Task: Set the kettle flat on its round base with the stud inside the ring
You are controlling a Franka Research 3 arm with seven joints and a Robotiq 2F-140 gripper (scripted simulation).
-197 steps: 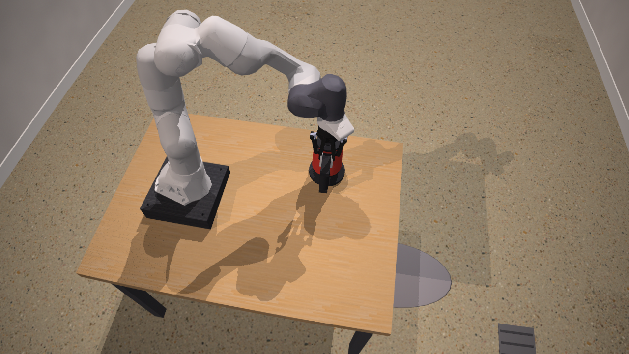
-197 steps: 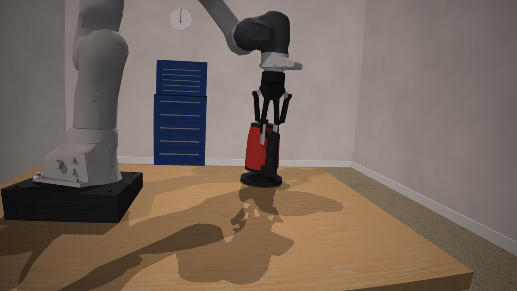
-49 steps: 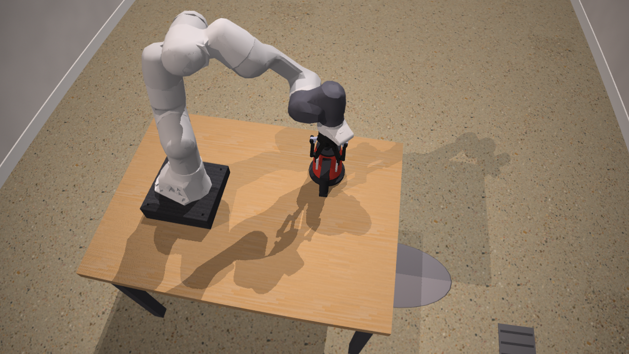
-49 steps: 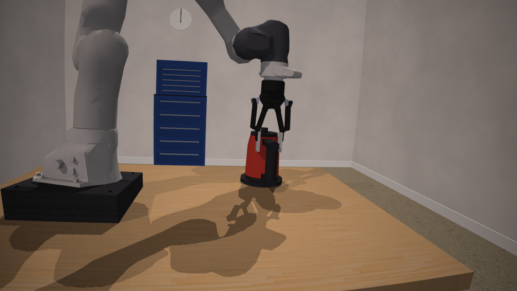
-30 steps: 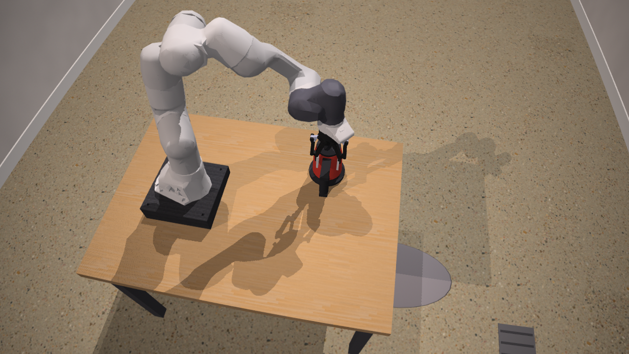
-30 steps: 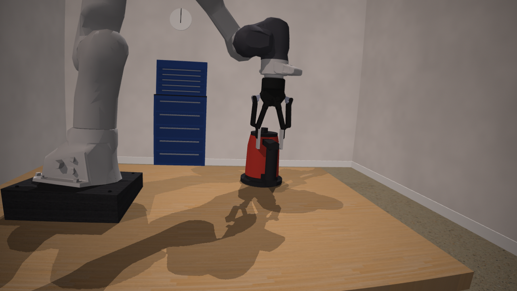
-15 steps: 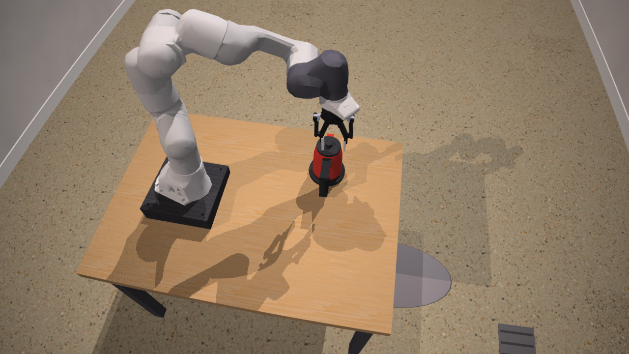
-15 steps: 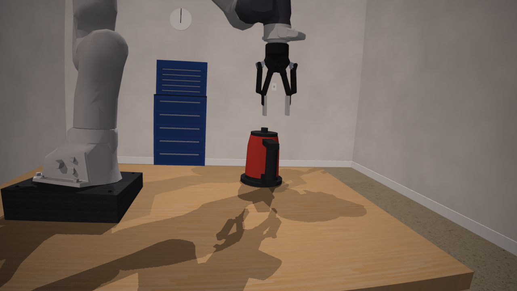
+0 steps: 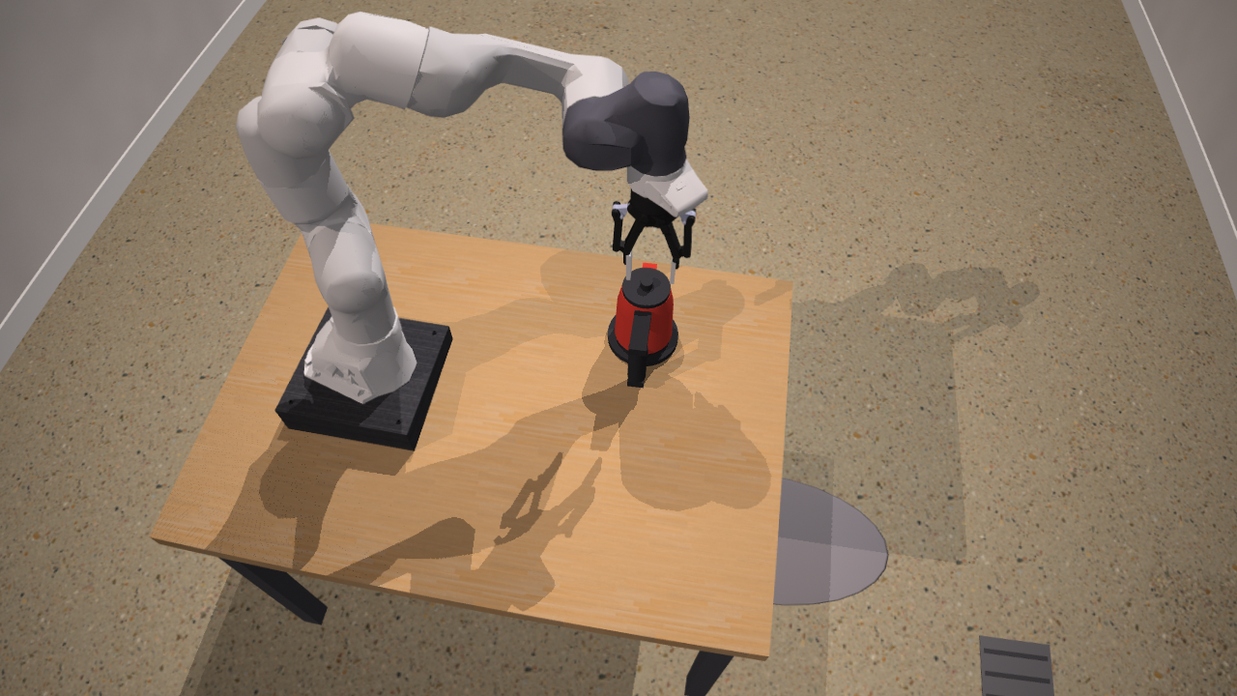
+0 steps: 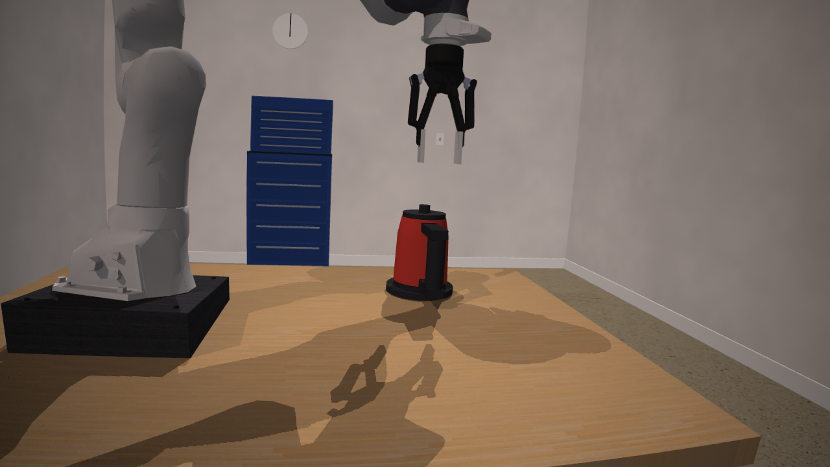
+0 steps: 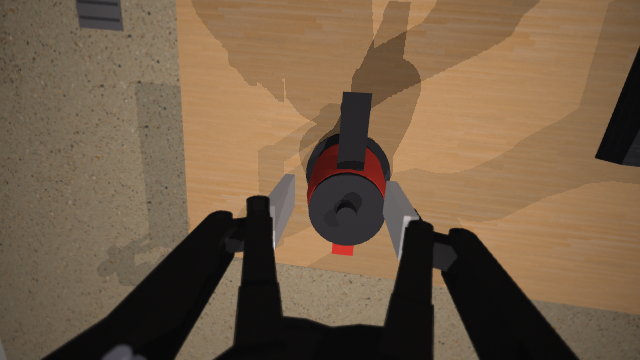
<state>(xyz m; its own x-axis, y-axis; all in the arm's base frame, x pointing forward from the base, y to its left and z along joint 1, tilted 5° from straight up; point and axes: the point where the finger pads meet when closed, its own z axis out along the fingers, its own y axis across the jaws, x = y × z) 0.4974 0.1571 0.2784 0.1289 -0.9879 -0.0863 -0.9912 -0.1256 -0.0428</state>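
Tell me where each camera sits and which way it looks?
Top: high above, looking down on the table; whole arm shows.
Exterior: near table height, facing the kettle and back wall; arm's foot and open pincer show.
Wrist: on the pincer, looking straight down; the fingers show.
All three share the kettle on its base.
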